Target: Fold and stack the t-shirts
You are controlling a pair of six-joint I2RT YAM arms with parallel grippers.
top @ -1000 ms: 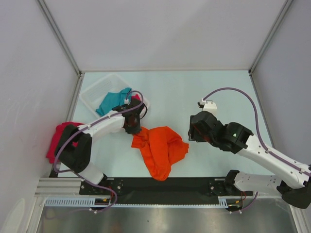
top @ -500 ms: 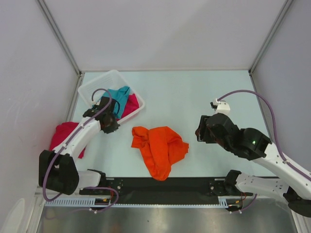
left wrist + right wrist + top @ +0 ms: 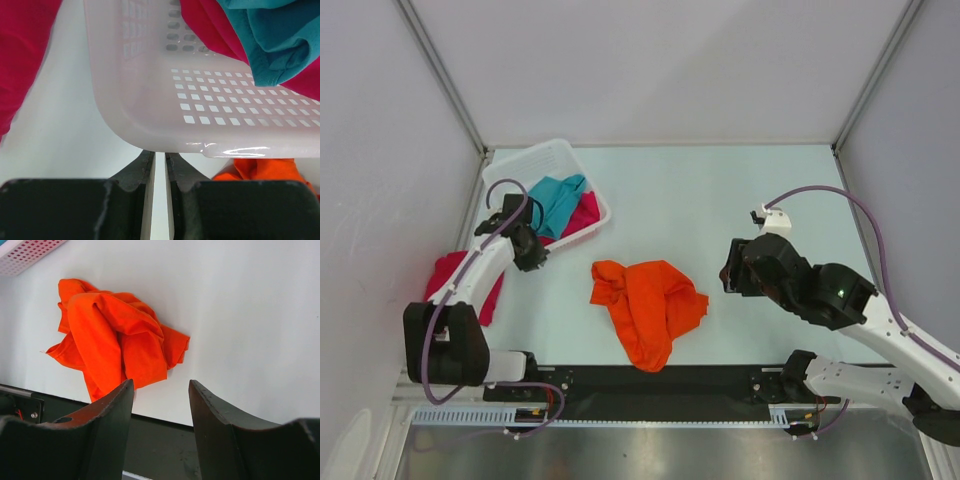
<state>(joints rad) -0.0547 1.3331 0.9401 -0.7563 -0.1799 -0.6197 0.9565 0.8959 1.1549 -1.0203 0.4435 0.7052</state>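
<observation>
A crumpled orange t-shirt lies on the table in front of the arms. Inside the white lattice basket at the back left lie a teal t-shirt and a crimson t-shirt. Another crimson t-shirt lies on the table left of the basket. My left gripper is shut, empty, against the basket's near corner rim, which hides its tips. To the right of the orange t-shirt, my right gripper hangs open with nothing in it.
Grey walls enclose the table on the left, back and right. A black rail runs along the near edge between the arm bases. A corner of the basket shows at the top left of the right wrist view.
My left gripper has swung left from beside the orange t-shirt, and the basket has shifted and turned with it. The right arm shifted slightly to the right and now holds still.
</observation>
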